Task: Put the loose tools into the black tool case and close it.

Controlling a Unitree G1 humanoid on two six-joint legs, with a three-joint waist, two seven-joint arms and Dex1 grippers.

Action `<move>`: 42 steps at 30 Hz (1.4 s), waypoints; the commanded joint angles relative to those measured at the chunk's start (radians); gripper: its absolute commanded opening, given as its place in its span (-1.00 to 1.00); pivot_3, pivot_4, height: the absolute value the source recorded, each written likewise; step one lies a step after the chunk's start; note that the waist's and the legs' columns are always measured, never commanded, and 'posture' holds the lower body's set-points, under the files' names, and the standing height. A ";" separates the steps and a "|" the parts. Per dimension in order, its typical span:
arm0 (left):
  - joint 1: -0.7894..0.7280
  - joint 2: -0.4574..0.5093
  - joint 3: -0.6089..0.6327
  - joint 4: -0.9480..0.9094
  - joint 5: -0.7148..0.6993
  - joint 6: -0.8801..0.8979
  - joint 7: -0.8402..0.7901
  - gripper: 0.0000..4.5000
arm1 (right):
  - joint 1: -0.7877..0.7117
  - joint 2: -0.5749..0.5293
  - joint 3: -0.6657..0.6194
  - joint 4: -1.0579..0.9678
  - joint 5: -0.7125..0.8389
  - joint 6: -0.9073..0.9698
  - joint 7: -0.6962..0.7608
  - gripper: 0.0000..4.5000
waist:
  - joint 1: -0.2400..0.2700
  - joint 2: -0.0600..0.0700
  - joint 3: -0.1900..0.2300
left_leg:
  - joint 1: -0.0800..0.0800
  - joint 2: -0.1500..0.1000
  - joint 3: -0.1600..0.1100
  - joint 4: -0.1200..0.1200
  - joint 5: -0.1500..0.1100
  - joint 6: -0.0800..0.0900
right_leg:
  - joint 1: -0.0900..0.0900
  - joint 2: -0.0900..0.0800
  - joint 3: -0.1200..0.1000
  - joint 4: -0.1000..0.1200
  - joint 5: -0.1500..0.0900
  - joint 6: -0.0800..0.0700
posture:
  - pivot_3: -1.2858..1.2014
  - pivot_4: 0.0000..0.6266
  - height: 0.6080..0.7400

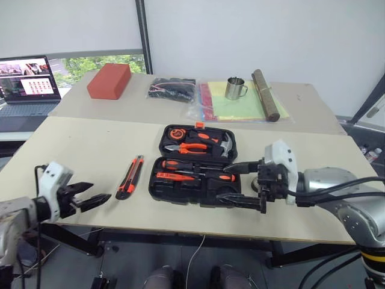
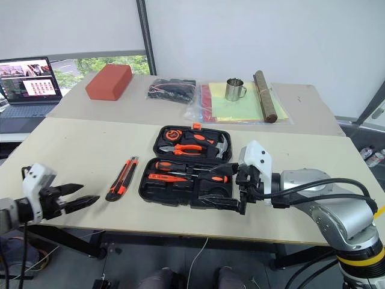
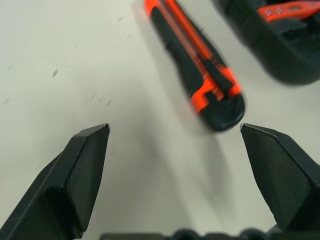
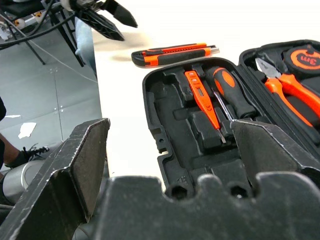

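The black tool case (image 1: 157,186) lies open in the middle of the near table. Two orange-and-black screwdrivers (image 1: 195,165) lie in slots of its near half, and they appear again (image 4: 202,97) in the right wrist view. An orange-and-black utility knife (image 1: 130,176) lies on the table just left of the case. My left gripper (image 1: 101,192) hangs open and empty near the front edge, left of the knife (image 3: 195,65) and pointing toward it. My right gripper (image 1: 225,182) is open and empty over the case's near right corner, pointing left.
Hammer, pliers (image 1: 195,146) and tape measure sit in the case's far half. On the far table are a red block (image 1: 109,80), a black cable bundle (image 1: 172,89), a metal mug (image 1: 236,88), a brown roll (image 1: 265,94) and coloured sheets. A laptop (image 1: 27,84) stands far left.
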State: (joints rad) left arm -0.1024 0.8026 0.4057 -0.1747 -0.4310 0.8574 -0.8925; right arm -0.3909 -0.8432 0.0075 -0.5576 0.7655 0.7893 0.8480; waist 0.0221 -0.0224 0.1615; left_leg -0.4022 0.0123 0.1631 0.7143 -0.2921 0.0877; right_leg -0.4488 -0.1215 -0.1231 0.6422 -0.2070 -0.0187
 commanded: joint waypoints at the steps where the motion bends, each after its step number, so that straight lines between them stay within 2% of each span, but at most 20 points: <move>1: -0.119 -0.049 -0.056 0.003 0.013 0.106 0.159 0.99 | -0.006 0.011 -0.004 -0.012 -0.026 -0.031 0.000 1.00 | -0.005 0.000 0.000 | 0.001 0.000 0.000 0.000 0.000 0.000 | 0.001 0.000 0.000 0.000 0.000 0.000 | 0.03 -0.52 0.94; 7: -0.190 -0.057 -0.251 0.056 0.071 0.169 0.228 0.99 | 0.022 0.041 -0.006 -0.043 -0.043 -0.019 -0.039 1.00 | -0.017 0.000 0.000 | 0.007 0.000 0.002 -0.002 0.002 0.003 | 0.005 0.008 0.000 0.000 0.000 0.000 | 0.03 -0.52 0.94; 11: -0.198 -0.056 -0.305 0.104 0.099 0.140 0.231 0.99 | 0.048 0.052 -0.019 -0.065 -0.035 -0.007 -0.065 1.00 | -0.013 0.002 -0.001 | 0.013 0.001 0.002 -0.005 0.000 -0.001 | 0.010 0.006 0.001 0.000 -0.003 -0.002 | 0.03 -0.52 0.94; 14: -0.198 -0.049 -0.323 0.144 0.124 0.107 0.233 0.68 | 0.074 0.050 -0.032 -0.083 -0.029 -0.003 -0.079 1.00 | -0.011 0.004 -0.002 | 0.014 0.001 0.002 -0.005 -0.001 -0.002 | 0.011 0.004 0.003 0.000 -0.004 0.000 | 0.03 -0.52 0.94; 17: -0.214 -0.034 -0.316 0.174 0.125 0.081 0.218 0.16 | 0.087 0.047 -0.041 -0.091 -0.025 -0.003 -0.086 1.00 | -0.011 0.005 -0.003 | 0.015 0.001 0.002 -0.005 -0.001 -0.003 | 0.010 0.002 0.003 0.000 -0.004 0.000 | 0.03 -0.52 0.94; 19: -0.261 0.005 -0.290 0.221 0.131 -0.087 0.136 -0.18 | 0.096 0.044 -0.049 -0.093 -0.013 0.003 -0.088 1.00 | -0.011 0.006 -0.003 | 0.015 0.001 0.002 -0.005 -0.001 -0.003 | 0.010 0.001 0.002 0.000 -0.003 -0.001 | 0.03 -0.52 0.94; 20: -0.282 0.025 -0.281 0.242 0.135 -0.149 0.104 -0.23 | 0.099 0.043 -0.053 -0.094 -0.007 0.006 -0.088 1.00 | -0.011 0.006 -0.003 | 0.015 0.001 0.002 -0.005 -0.001 -0.003 | 0.010 0.001 0.002 0.000 -0.003 -0.001 | 0.03 -0.52 0.94; 22: -0.342 0.066 -0.271 0.319 0.135 -0.275 0.016 -0.23 | 0.109 0.036 -0.065 -0.100 0.019 0.022 -0.076 1.00 | -0.011 0.005 -0.002 | 0.012 0.001 0.002 -0.005 -0.001 -0.003 | 0.007 0.001 0.001 0.001 -0.003 -0.003 | 0.03 -0.52 0.94; 25: -0.427 0.160 -0.304 0.354 0.058 -0.391 -0.326 -0.23 | 0.145 0.000 -0.078 -0.133 0.049 0.032 -0.042 1.00 | -0.008 0.001 -0.001 | 0.007 0.001 0.001 -0.004 -0.001 -0.003 | 0.004 0.000 -0.001 0.001 -0.003 -0.003 | 0.03 -0.52 0.94; 27: -0.466 0.197 -0.374 0.339 0.041 -0.392 -0.486 -0.23 | 0.160 -0.016 -0.077 -0.140 0.042 0.021 -0.034 1.00 | -0.009 0.001 -0.001 | 0.000 0.001 0.002 -0.003 -0.001 -0.003 | -0.004 0.000 -0.002 0.001 -0.002 -0.004 | 0.03 -0.52 0.94; 29: -0.522 0.189 -0.475 0.328 0.068 -0.451 -0.625 -0.23 | 0.174 -0.023 -0.078 -0.142 0.029 0.009 -0.036 1.00 | -0.010 0.002 -0.001 | -0.002 -0.002 0.003 -0.002 0.000 -0.001 | -0.005 0.001 -0.005 0.001 -0.002 -0.002 | 0.03 -0.52 0.94; 30: -0.549 0.174 -0.520 0.334 0.091 -0.485 -0.672 -0.23 | 0.176 -0.022 -0.078 -0.141 0.023 0.004 -0.041 1.00 | -0.011 0.003 -0.002 | -0.002 -0.003 0.004 -0.002 0.003 0.005 | -0.005 0.004 -0.007 0.001 -0.003 -0.001 | 0.03 -0.52 0.94; 34: -0.641 0.122 -0.675 0.396 0.140 -0.590 -0.722 -0.23 | 0.171 0.011 -0.103 -0.139 0.038 0.017 -0.100 1.00 | -0.015 0.002 -0.001 | -0.002 -0.003 0.006 -0.002 0.004 0.006 | -0.006 0.009 -0.004 0.001 -0.003 0.000 | 0.03 -0.52 0.94; 37: -0.716 0.035 -0.765 0.461 0.171 -0.625 -0.722 -0.23 | 0.179 0.029 -0.133 -0.158 0.072 0.036 -0.142 1.00 | -0.017 0.002 -0.001 | -0.003 0.001 0.006 0.000 0.004 0.006 | -0.006 0.010 -0.002 0.002 -0.003 0.000 | 0.03 -0.52 0.94; 42: -0.790 -0.094 -0.821 0.579 0.295 -0.707 -0.696 -0.23 | 0.218 0.029 -0.166 -0.202 0.104 0.054 -0.194 1.00 | -0.011 0.002 -0.001 | -0.003 0.000 0.005 0.001 0.005 0.008 | -0.006 0.010 -0.001 0.003 -0.003 -0.001 | 0.03 -0.52 0.94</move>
State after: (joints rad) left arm -0.8607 0.7161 -0.4143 0.3767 -0.1667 0.1812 -1.5924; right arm -0.1814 -0.8114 -0.1146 -0.7218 0.8465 0.8373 0.6722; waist 0.0114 -0.0206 0.1605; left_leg -0.4056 0.0126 0.1682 0.7156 -0.2871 0.0964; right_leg -0.4546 -0.1118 -0.1237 0.6452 -0.2100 -0.0192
